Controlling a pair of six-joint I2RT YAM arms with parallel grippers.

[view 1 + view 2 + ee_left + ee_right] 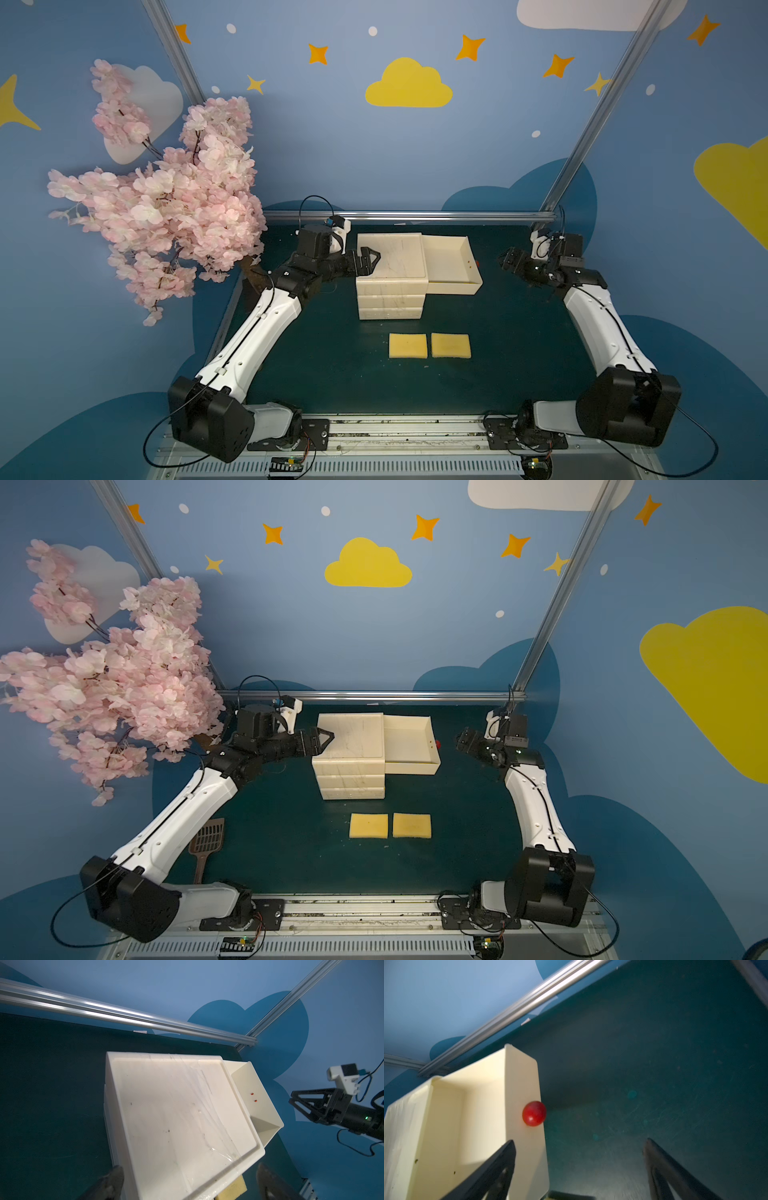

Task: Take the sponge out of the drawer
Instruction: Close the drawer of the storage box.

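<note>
Jaws stood wide apart on both arms and held nothing. Nearest the robot's base, on the dark green counter [332, 374], a yellow rectangular foam sponge [408, 345] and a second yellow sponge [451, 345] lay flat side by side, just apart, in front of the cream plastic three-drawer cabinet [390, 299]. Its top drawer [455, 287] was pulled out toward the right arm [598, 328], and what showed of its inside was bare. Farther back, the left arm [266, 324] hung its jaws over the cabinet's left top edge; whether they touched it could not be told. The right jaws hovered near the drawer's small round red knob [534, 1113], apart from it. By my reading the sponge was already out, so the step in hand was closing the drawer. Done well, the left jaws would stay at the cabinet to steady it, and the right jaws would move in to the knob and push the drawer shut. Neither arm should sweep low over the sponges.
</note>
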